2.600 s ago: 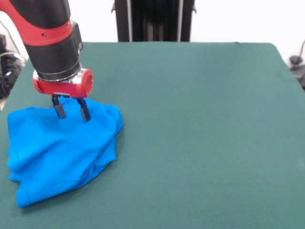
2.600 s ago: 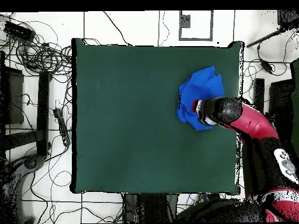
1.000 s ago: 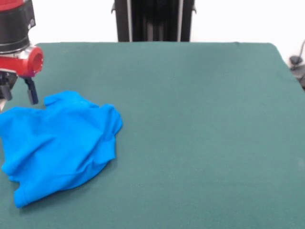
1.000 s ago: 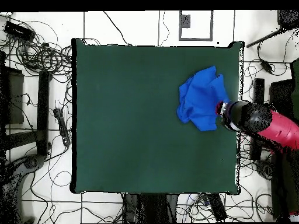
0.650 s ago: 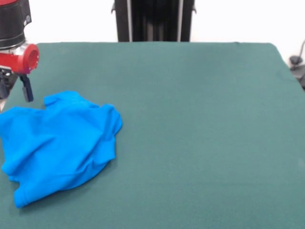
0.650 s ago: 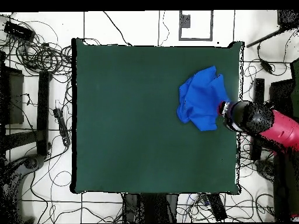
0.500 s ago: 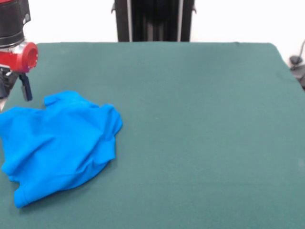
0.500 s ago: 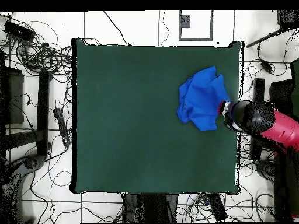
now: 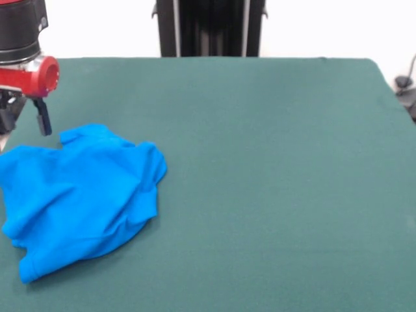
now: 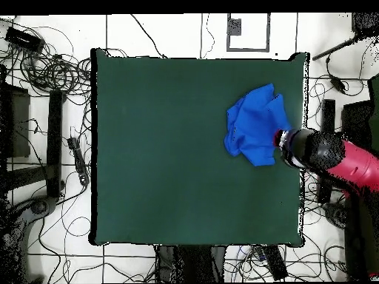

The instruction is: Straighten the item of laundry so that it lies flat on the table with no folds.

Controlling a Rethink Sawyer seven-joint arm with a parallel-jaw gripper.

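Observation:
The item of laundry, a bright blue T-shirt [image 9: 78,195], lies crumpled with several folds at the left side of the green table [image 9: 260,162], plain blue side up, with no print showing. In the overhead view the shirt [image 10: 255,126] sits near the table's right edge. My gripper [image 9: 25,122] hangs open and empty just beyond the shirt's far left corner, slightly above the cloth and not touching it. In the overhead view the gripper [image 10: 282,142] is at the shirt's lower right edge.
The black pedestal [image 9: 209,27] stands behind the table's far edge. The shirt's left part reaches the table's left edge. Cables [image 10: 44,66] lie on the floor around the table.
The gripper let go of the shirt and moved off its far edge toward the table's side; the shirt's far corner was pulled out that way. In the last half second the gripper shifted slightly back.

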